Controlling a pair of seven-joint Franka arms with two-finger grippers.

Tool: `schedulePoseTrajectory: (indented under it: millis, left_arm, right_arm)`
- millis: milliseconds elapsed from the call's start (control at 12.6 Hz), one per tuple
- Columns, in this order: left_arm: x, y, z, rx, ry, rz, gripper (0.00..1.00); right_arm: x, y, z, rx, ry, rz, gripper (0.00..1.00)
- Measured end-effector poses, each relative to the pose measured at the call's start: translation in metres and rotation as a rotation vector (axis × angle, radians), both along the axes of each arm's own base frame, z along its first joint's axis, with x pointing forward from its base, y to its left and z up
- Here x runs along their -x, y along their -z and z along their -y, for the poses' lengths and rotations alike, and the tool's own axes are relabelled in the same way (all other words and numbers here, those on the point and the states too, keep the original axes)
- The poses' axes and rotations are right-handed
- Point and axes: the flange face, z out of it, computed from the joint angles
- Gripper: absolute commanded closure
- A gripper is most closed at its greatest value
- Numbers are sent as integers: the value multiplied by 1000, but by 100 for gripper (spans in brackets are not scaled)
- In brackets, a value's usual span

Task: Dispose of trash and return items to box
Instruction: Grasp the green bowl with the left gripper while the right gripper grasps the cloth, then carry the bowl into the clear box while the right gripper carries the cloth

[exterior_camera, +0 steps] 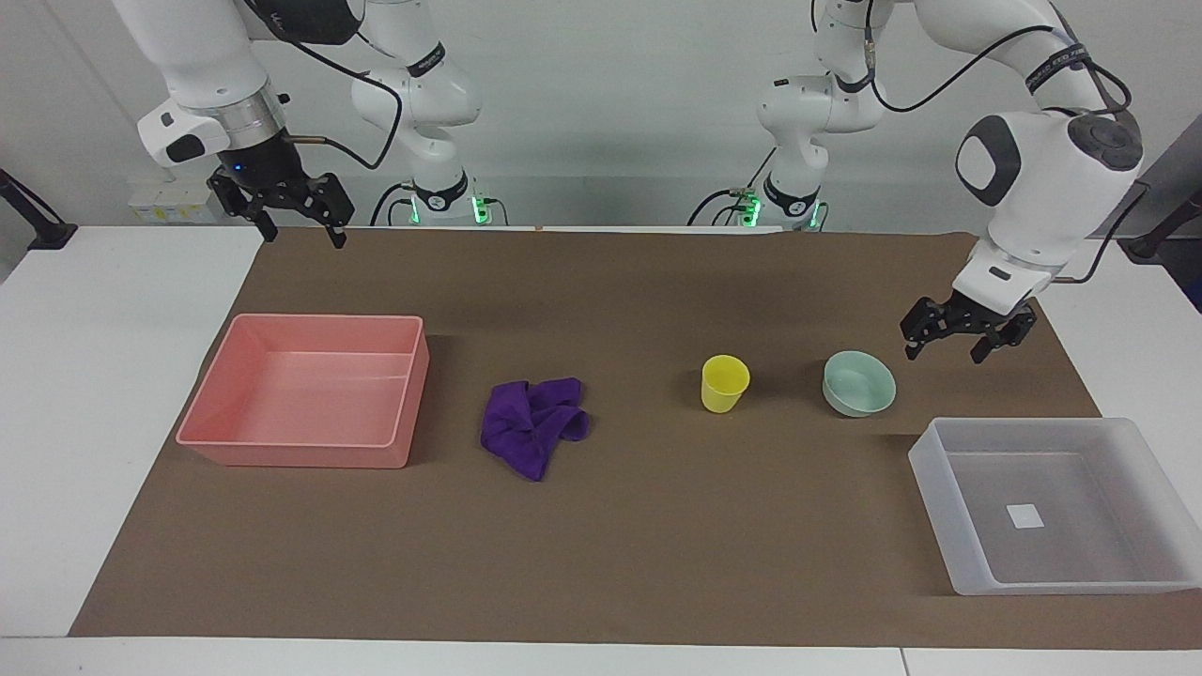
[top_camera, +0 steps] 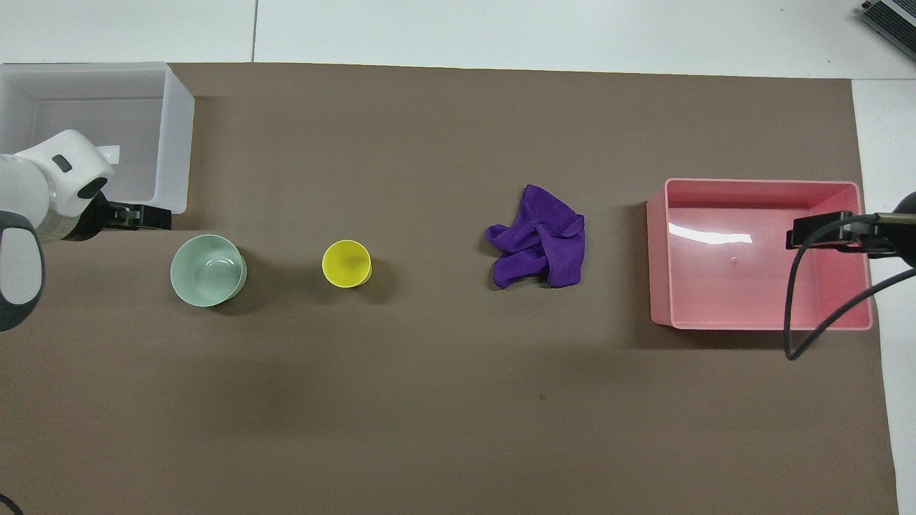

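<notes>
Left gripper [exterior_camera: 953,345]: I have its jaws spread and empty, well above the table near the shallow mint-green round bowl [exterior_camera: 858,383], probably lined up for it.
Right gripper [exterior_camera: 299,222]: open, waiting, raised near the pink plastic tray [exterior_camera: 305,391].
Small yellow plastic cup [exterior_camera: 725,382]: beside the bowl, untouched.
Bunched deep-purple cloth rag [exterior_camera: 533,424]: between cup and pink tray.
Translucent whitish plastic tray [exterior_camera: 1056,504]: empty, at the left arm's end, near the bowl.

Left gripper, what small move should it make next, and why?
Probably ease the left gripper sideways and down over the mint-green bowl. It hangs open just beside the bowl, which sits untouched on the mat next to the translucent box.
</notes>
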Motion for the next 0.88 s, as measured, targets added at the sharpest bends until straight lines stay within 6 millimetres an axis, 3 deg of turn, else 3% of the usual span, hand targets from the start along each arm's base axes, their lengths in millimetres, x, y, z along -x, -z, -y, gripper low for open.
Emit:
schedulePoseTrajectory:
  millis: [159,398,717,876]
  left_arm:
    - [7,20,0,23,-17,-4,0]
    - [11,30,0,38,-29,-12,0]
    - [28,67,-7,55,-60,-55,0]
    - [35,77,-7,75,-78,-75,0]
  right_arm:
    - [-7,23,-28,0,-50,22,0]
    - [-24,59,-60,-5,-92,31,0]
    - [-43,115,-138,-20,-96,24,0]
    - [-47,144,-166,-24,-126,36,0]
